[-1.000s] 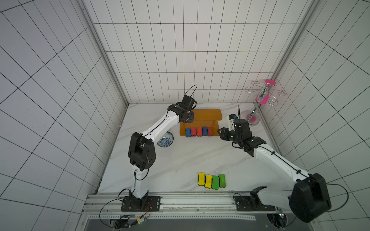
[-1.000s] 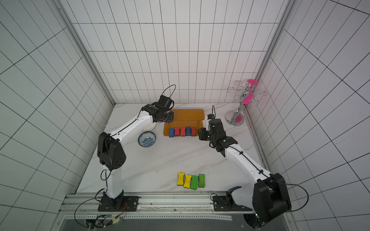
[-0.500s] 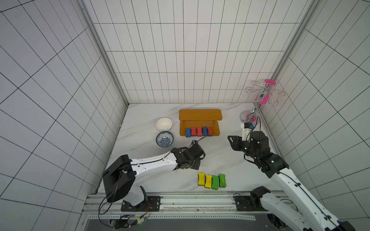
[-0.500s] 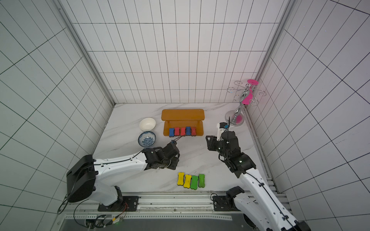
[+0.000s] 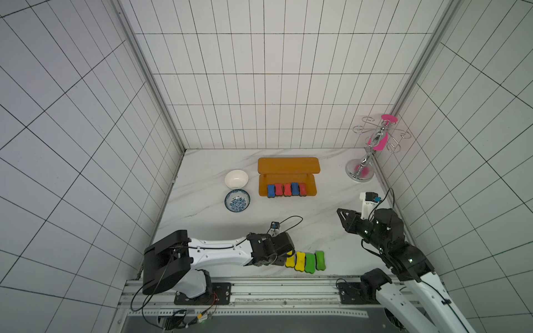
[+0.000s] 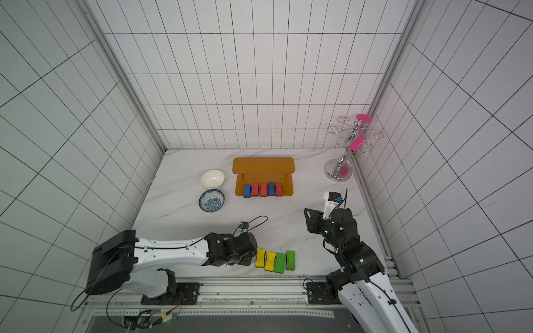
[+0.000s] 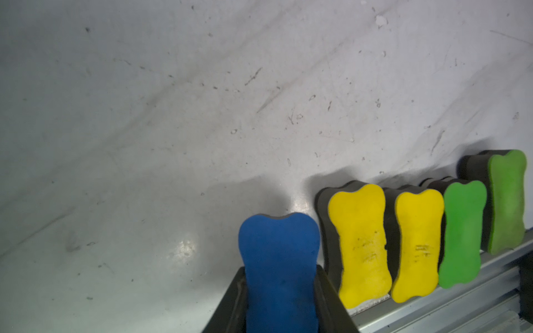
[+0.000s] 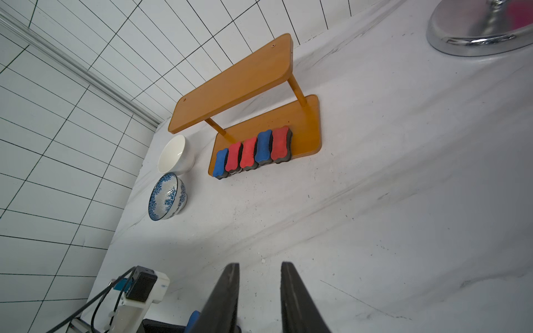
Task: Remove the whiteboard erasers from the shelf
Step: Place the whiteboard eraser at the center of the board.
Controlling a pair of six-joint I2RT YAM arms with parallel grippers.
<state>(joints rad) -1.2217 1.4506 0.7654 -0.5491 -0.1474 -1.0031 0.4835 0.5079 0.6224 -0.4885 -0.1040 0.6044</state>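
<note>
Pinching a blue eraser (image 7: 278, 245), the left tool (image 7: 281, 269) needs to set it flat on the worktop (image 7: 173, 129) beside the nearest yellow eraser (image 7: 357, 245) before spreading; the right tool (image 8: 258, 265) hangs spread, empty.

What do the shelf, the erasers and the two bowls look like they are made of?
Shelf: probably wood or wood-look board, smooth orange-brown satin finish, with round posts and apparent screw heads on top.
Erasers: matte coloured foam tops, slightly scuffed, over a thick dark layer, likely felt.
White bowl and blue-patterned bowl: glossy glaze, likely ceramic; plastic cannot be excluded.
</note>
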